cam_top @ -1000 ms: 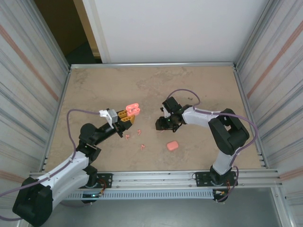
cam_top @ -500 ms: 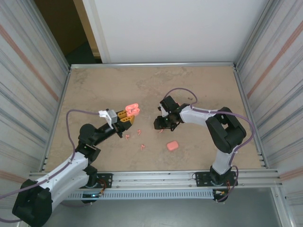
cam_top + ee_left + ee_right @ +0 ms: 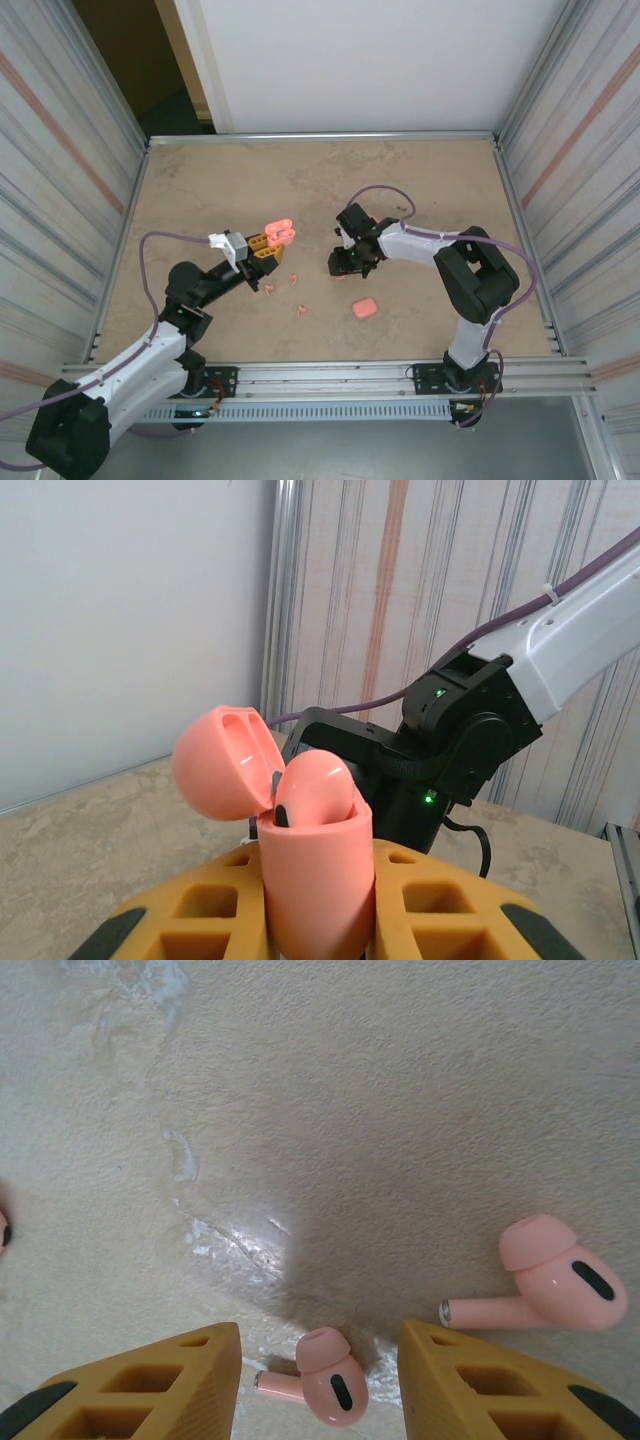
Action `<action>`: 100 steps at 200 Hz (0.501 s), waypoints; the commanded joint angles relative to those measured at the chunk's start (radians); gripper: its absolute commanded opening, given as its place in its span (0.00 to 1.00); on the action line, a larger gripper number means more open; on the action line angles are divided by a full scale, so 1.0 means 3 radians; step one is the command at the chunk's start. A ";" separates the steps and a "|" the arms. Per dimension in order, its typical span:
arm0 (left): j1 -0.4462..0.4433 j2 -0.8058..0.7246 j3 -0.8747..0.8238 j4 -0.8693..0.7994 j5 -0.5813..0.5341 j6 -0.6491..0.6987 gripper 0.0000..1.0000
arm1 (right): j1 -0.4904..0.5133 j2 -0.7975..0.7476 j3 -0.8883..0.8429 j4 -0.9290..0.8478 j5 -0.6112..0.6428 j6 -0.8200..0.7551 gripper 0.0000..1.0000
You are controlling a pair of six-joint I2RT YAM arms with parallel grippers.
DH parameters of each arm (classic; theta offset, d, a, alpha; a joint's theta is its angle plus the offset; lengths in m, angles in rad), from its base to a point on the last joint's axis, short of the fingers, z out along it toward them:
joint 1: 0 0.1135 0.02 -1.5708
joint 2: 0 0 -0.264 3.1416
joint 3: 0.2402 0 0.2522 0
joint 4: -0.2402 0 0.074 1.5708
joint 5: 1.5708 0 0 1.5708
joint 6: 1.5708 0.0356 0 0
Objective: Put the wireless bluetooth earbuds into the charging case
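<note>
An open charging case [image 3: 315, 875] is held upright in the left gripper [image 3: 270, 244], loose earbuds [image 3: 296, 281] are scattered on the table [image 3: 215, 190] before it, one earbud [image 3: 330, 1372] is flanked by the right gripper's [image 3: 341, 267] fingers, and a closed case [image 3: 364, 307] is set right of them.

The mottled beige bench [image 3: 220, 190] bore a pale glossy smear [image 3: 235, 1245] and was bounded by an aluminium rail [image 3: 340, 372] along its near edge, striped walls [image 3: 60, 150] on both sides and a plain white panel [image 3: 350, 60] behind, with a dark opening [image 3: 130, 60] at the far-left corner.
</note>
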 commanded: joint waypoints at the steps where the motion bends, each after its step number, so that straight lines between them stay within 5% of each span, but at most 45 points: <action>1: 0.0002 -0.0034 0.0069 0.0058 0.0006 0.0073 0.00 | 0.0072 0.0009 0.0126 -0.0225 0.0206 -0.0115 0.44; 100: 0.0002 -0.0085 0.0035 0.0050 -0.0002 0.0063 0.00 | 0.0278 0.0148 0.0262 -0.0519 0.0570 -0.0177 0.45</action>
